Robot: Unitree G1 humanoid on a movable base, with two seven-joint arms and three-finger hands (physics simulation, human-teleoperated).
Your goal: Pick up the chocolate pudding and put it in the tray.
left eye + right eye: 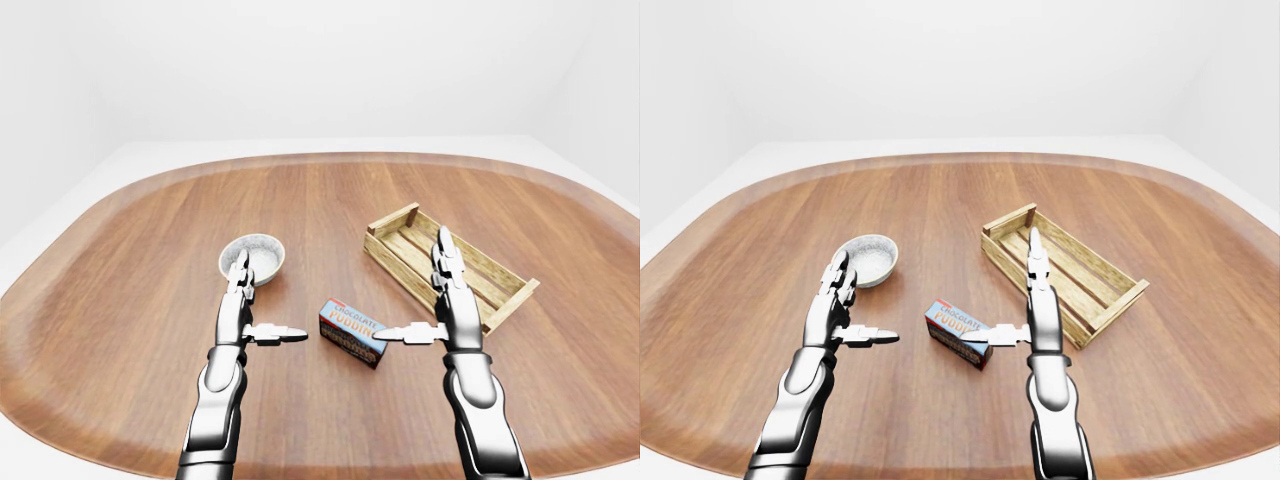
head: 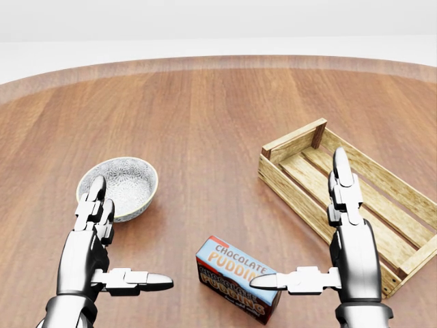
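Observation:
The chocolate pudding box (image 2: 235,277) lies on the wooden table, low in the head view and a little right of the middle. The wooden slatted tray (image 2: 355,198) stands to its right, empty. My right hand (image 2: 311,229) is open, its fingers pointing up and its thumb reaching left over the box's right end. My left hand (image 2: 119,236) is open and empty to the left of the box, below the bowl, thumb pointing toward the box.
A small patterned grey bowl (image 2: 123,183) sits on the table left of the box, just above my left hand. The round wooden table (image 1: 300,200) spreads wide, with white floor and walls beyond its rim.

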